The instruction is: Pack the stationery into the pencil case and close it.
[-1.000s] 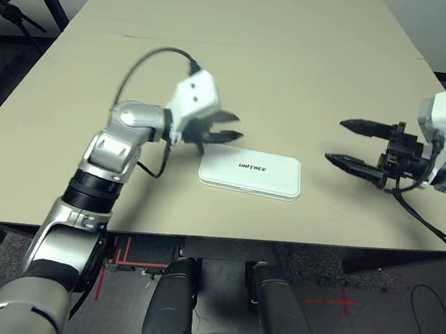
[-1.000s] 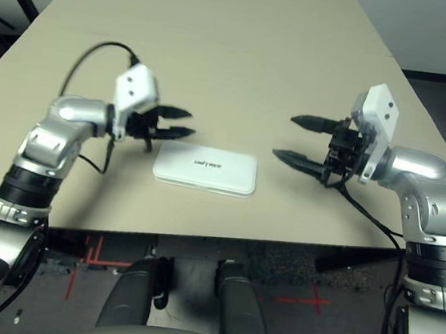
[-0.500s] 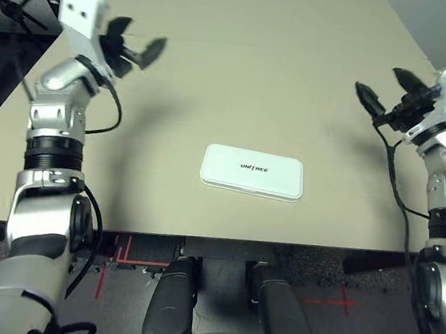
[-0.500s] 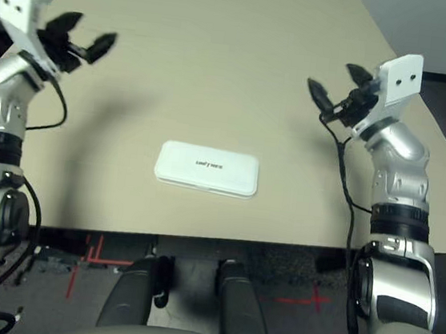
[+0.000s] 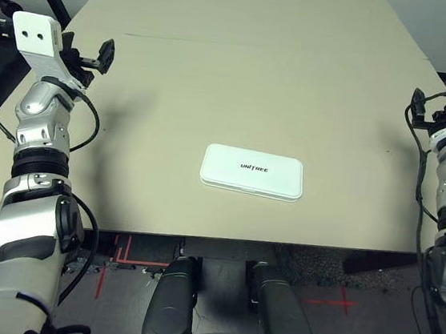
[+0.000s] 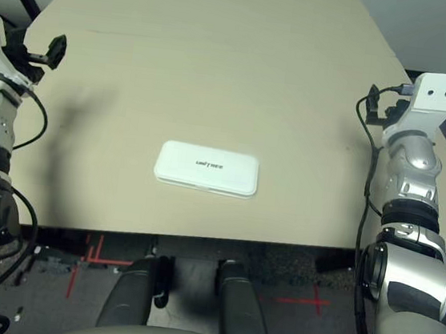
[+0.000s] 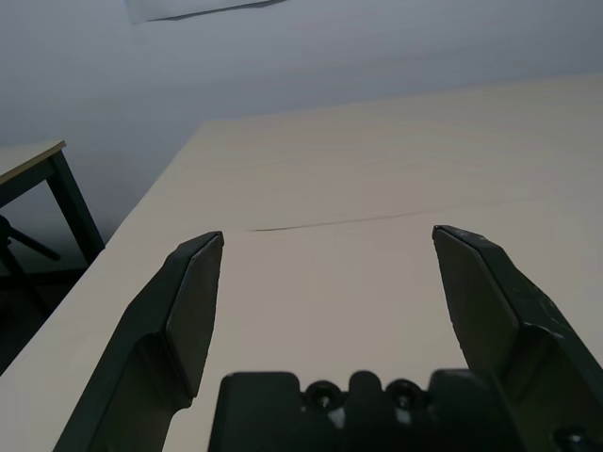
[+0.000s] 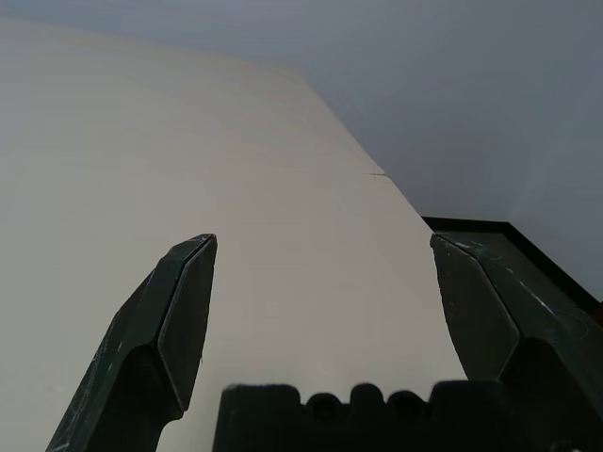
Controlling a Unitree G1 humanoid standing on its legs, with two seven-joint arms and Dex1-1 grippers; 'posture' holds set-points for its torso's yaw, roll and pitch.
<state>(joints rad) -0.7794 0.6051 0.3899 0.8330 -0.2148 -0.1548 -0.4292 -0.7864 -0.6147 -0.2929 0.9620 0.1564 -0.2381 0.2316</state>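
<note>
A: Obs: pencil case (image 5: 252, 172) lies lid-up flush, shut, on counter (image 5: 215, 94), nr front edge, btwn the arms. L fingers (image 7: 328, 235) wide, nothing in them; R fingers (image 8: 323, 240) same, well apart from case

B: Contents?

A: Can't tell, lid hides them. Judged done, if stationery's inside

B: Failure modes?

A: (1) Arm sweeps back low, clips case, poss. pushes it off edge. (2) Latch not fully home, lid pops if case is bumped. Rec: keep arms high, leave case alone
</note>
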